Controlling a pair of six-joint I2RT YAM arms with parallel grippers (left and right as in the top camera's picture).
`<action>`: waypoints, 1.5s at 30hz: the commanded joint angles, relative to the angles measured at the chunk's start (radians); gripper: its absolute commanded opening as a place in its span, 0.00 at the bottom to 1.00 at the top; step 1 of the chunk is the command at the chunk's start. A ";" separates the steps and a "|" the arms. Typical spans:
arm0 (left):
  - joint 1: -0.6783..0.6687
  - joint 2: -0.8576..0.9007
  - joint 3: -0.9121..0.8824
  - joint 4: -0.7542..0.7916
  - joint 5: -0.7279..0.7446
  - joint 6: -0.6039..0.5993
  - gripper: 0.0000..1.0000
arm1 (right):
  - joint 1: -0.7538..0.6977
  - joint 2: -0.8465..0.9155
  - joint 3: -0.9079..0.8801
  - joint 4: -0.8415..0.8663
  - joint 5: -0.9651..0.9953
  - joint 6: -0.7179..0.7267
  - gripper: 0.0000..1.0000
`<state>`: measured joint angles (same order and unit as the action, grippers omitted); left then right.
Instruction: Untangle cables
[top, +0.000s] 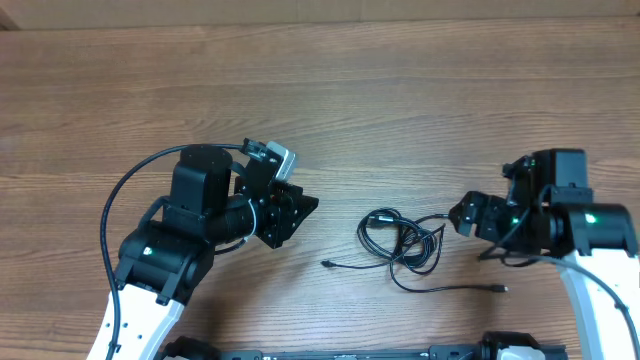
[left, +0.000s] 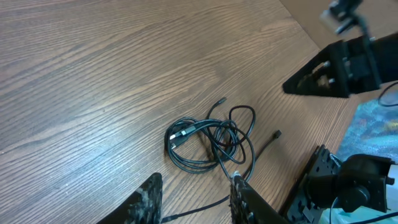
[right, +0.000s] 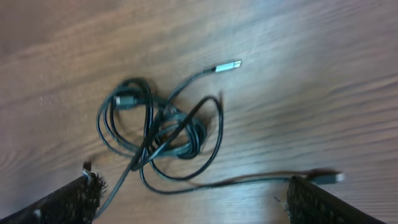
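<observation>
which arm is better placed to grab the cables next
Right, likely: the right fingers stand wide apart at the edge of the cables, framing them in its wrist view. The left fingers are narrower and farther off.

We see one obstacle mid-table (top: 300, 80): the cables (top: 402, 243), a loose flat knot between the left gripper (top: 303, 212) and the right gripper (top: 462, 214). Bare wood lies between the left gripper and the knot, leaving room to come in from that side. On the right the gap is narrow, and a loop reaches nearly to that gripper. One plug end (top: 327, 264) trails to the near left and a longer tail (top: 470, 289) to the near right, both crossing the low approach. Beyond the knot, the far side is free. The left arm (top: 165, 255) and right arm (top: 590, 235) fill the near corners.
</observation>
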<state>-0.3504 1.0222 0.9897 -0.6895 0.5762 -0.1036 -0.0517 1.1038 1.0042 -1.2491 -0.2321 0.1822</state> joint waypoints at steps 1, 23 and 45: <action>0.010 0.006 0.014 -0.002 0.018 0.011 0.36 | 0.000 0.056 -0.037 0.013 -0.086 -0.008 0.93; 0.010 0.054 0.013 0.030 0.020 0.026 0.65 | 0.002 0.114 -0.043 0.026 -0.110 0.036 1.00; -0.238 0.597 0.014 0.143 -0.039 -0.401 0.64 | 0.002 0.109 -0.043 0.293 -0.163 0.275 1.00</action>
<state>-0.5606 1.5803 0.9901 -0.5449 0.6281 -0.3264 -0.0517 1.2205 0.9665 -0.9592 -0.3889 0.4454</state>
